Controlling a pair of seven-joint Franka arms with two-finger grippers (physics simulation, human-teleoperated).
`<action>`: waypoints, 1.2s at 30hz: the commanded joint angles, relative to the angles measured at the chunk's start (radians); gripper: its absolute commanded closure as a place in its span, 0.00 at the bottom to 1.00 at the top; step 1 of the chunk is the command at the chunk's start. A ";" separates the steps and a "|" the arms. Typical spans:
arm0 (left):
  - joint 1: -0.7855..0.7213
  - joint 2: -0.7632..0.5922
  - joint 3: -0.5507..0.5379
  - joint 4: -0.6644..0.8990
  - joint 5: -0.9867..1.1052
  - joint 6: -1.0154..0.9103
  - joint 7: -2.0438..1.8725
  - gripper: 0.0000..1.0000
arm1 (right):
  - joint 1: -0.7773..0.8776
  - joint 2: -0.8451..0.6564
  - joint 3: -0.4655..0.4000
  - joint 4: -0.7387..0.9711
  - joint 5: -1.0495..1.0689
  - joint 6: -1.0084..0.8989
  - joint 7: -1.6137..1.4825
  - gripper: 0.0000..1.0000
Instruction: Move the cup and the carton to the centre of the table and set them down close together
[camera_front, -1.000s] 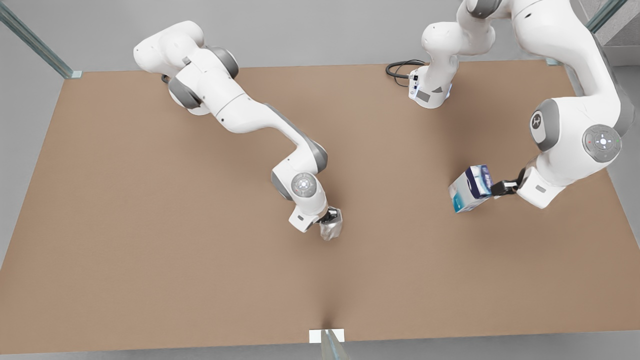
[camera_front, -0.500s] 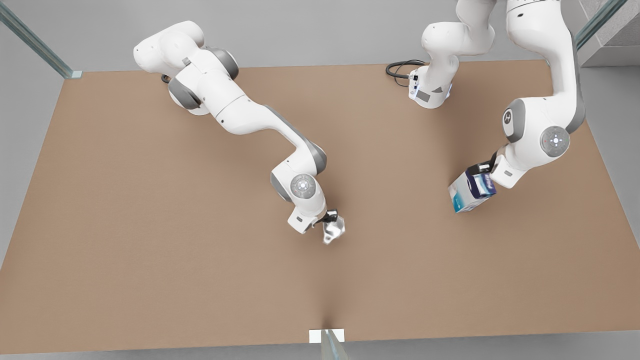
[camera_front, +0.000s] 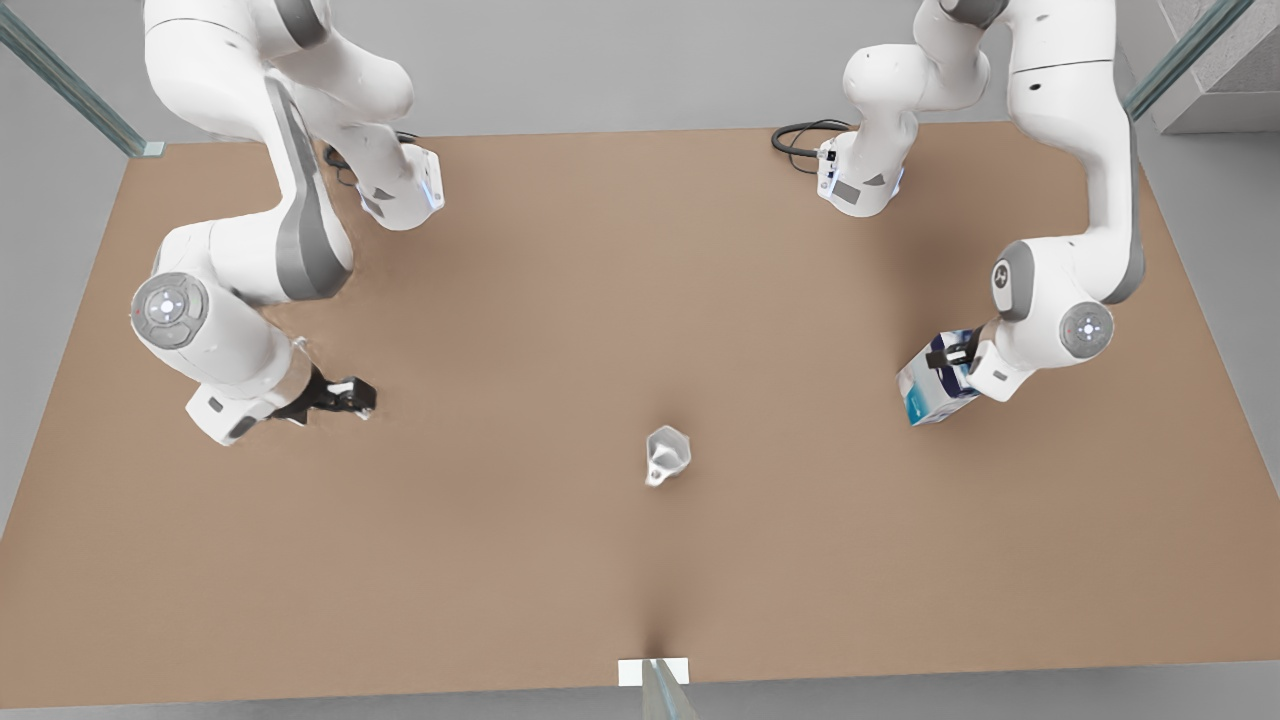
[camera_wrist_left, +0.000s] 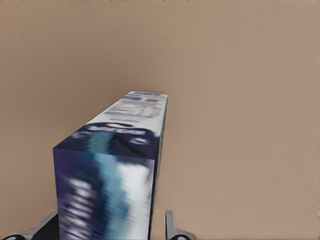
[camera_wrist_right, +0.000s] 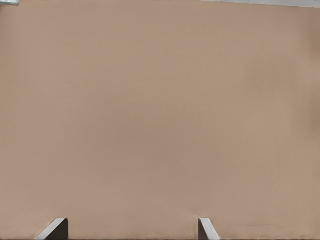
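- The cup (camera_front: 667, 454) stands alone on the table (camera_front: 600, 560), near the middle and toward the edge with the small white tab (camera_front: 654, 671); nothing touches it.
- The carton (camera_front: 935, 390) sits tilted toward the front view's right, well apart from the cup.
- The left gripper (camera_front: 948, 352) is at the carton's dark blue top end. In the left wrist view the carton (camera_wrist_left: 117, 170) lies between the two fingertips (camera_wrist_left: 172, 227); one of them stands a little off its side, so whether they squeeze it is not clear.
- The right gripper (camera_front: 352, 395) hangs over bare table at the front view's left, far from the cup. Its fingertips (camera_wrist_right: 207, 229) are spread wide with nothing between them.
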 joint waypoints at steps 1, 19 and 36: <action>0.000 0.000 0.000 0.001 -0.002 0.000 0.000 0.27 | 0.012 -0.007 -0.007 0.015 -0.005 -0.035 -0.015 0.00; -0.028 0.049 -0.244 0.320 -0.029 -0.198 -0.124 0.36 | 0.105 0.024 -0.204 0.129 0.007 -0.093 -0.119 0.00; -0.500 0.384 -0.348 0.673 -0.131 -0.138 -0.779 0.35 | 0.091 0.020 -0.212 0.130 0.007 -0.101 -0.124 0.00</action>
